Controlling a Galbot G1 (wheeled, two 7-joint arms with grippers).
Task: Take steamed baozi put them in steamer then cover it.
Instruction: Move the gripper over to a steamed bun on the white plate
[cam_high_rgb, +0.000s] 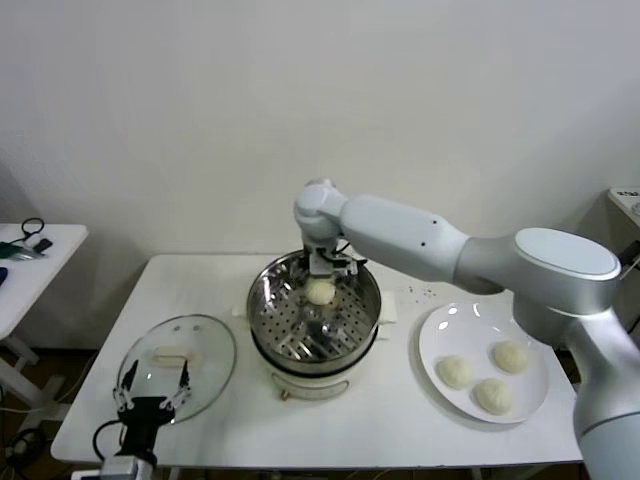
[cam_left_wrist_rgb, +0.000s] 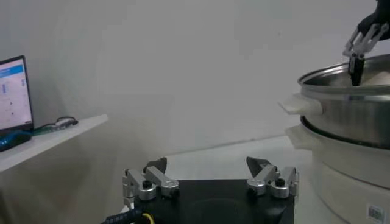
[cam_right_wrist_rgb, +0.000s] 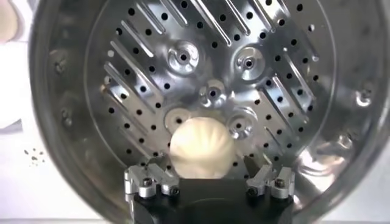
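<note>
Head view: our right gripper (cam_high_rgb: 320, 283) is over the steamer (cam_high_rgb: 266, 300), three steamed baozi (cam_high_rgb: 483, 378) on the plate (cam_high_rgb: 433, 338) right of it, glass lid (cam_high_rgb: 212, 362) left, not on. Left wrist: left gripper (cam_left_wrist_rgb: 210, 175) spread, idle beside steamer (cam_left_wrist_rgb: 341, 115). Right wrist: fingers (cam_right_wrist_rgb: 159, 176) bracket one baozi (cam_right_wrist_rgb: 200, 147) on the perforated tray (cam_right_wrist_rgb: 274, 73); they are open, not gripping it.

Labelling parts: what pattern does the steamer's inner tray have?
Shiny steel tray with round holes and slanted slots, clearest in the right wrist view.

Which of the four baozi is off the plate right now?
The baozi between the right end effector fingers, on the steamer tray. The other three lie on the white plate.
</note>
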